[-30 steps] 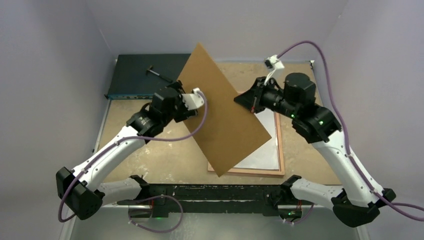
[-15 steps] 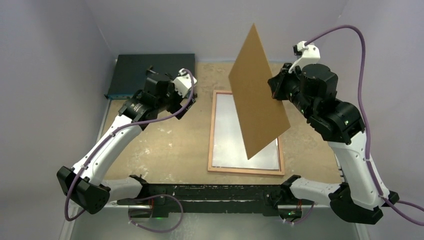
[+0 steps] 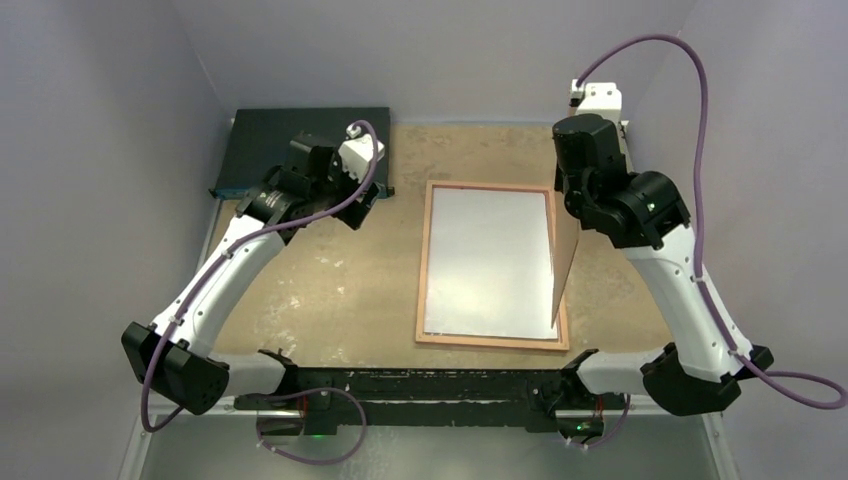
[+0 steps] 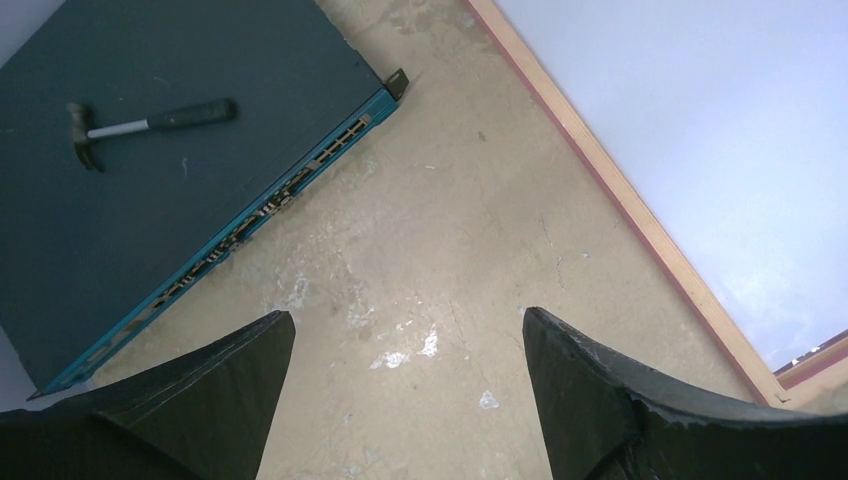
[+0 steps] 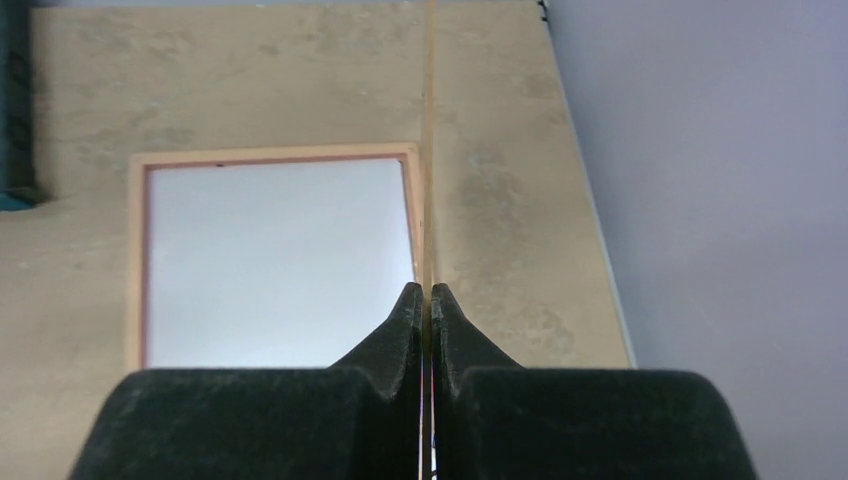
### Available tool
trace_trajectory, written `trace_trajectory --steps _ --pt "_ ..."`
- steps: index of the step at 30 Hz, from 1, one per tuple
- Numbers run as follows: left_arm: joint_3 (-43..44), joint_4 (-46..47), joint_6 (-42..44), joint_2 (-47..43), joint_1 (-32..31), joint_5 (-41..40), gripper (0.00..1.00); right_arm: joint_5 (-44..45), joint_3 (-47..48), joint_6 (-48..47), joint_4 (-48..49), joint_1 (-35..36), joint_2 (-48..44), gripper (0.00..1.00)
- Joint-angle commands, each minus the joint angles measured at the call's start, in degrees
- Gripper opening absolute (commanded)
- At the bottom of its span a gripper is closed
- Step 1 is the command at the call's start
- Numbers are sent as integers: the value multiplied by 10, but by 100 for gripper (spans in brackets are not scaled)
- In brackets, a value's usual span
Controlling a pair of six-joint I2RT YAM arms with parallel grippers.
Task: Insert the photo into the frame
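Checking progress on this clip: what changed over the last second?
The right claw, shut on the backing board, swung it off the frame to the frame's right rim, where it is held upright. The left claw drew back from the board toward the dark box, open. The frame and the photo, white side up inside it, stayed put.

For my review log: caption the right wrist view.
Right tool pinches brown board edge-on along the frame's right edge.

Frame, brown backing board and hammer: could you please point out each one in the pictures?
frame (image 3: 490, 342): top view, on its near border.
brown backing board (image 3: 563, 268): top view, on its narrow visible face.
hammer (image 4: 150, 121): left wrist view, on its handle.
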Motion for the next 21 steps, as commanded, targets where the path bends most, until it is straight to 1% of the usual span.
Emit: trace_trajectory --steps 1,7,11,13,16,19,21 --pt "16 -7 -19 2 9 24 83 109 -26 0 -8 7 0 0" --pt "9 -13 -15 3 16 37 80 163 -86 36 -35 21 34 0" --pt "4 -18 -13 4 21 45 78 148 -104 52 -24 35 56 0" --pt "3 -18 -13 2 24 50 77 131 -122 57 -4 50 63 0" --pt "3 -21 -13 0 28 56 77 127 -161 82 6 90 84 0" --pt "4 -24 -9 -3 32 59 76 134 -200 120 4 126 122 0" --pt "6 -26 -7 -6 34 61 76 128 -209 167 -21 144 154 0"
